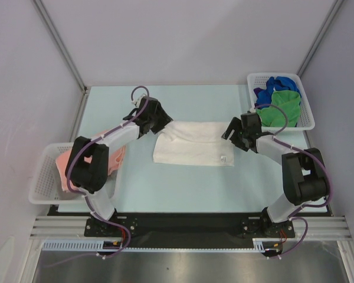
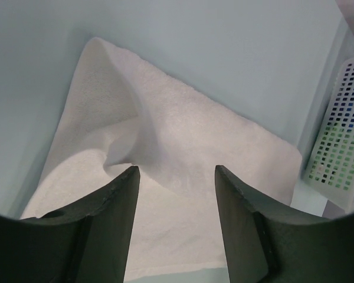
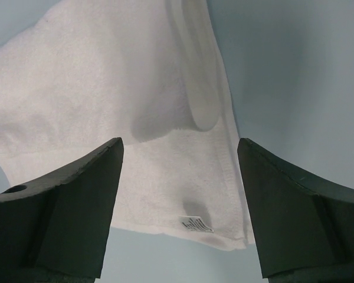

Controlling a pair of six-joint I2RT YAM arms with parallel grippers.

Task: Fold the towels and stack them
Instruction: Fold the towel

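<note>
Smooth pale table (image 1: 194, 188), folded white terry towel (image 1: 192, 150), rumpled top layer

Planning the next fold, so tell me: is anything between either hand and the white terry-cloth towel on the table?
Nothing visible stands in the way. The left hand and the right hand both hang open directly over the white terry-cloth towel, one at each end, with only cloth below them.

Soft, even light fell from overhead, bright but without glare. The white towel (image 2: 165, 135) threw faint grey shadows beneath its raised folds. Close to the wrist lens, the dark fingers (image 3: 76, 206) looked slightly soft-edged.
</note>
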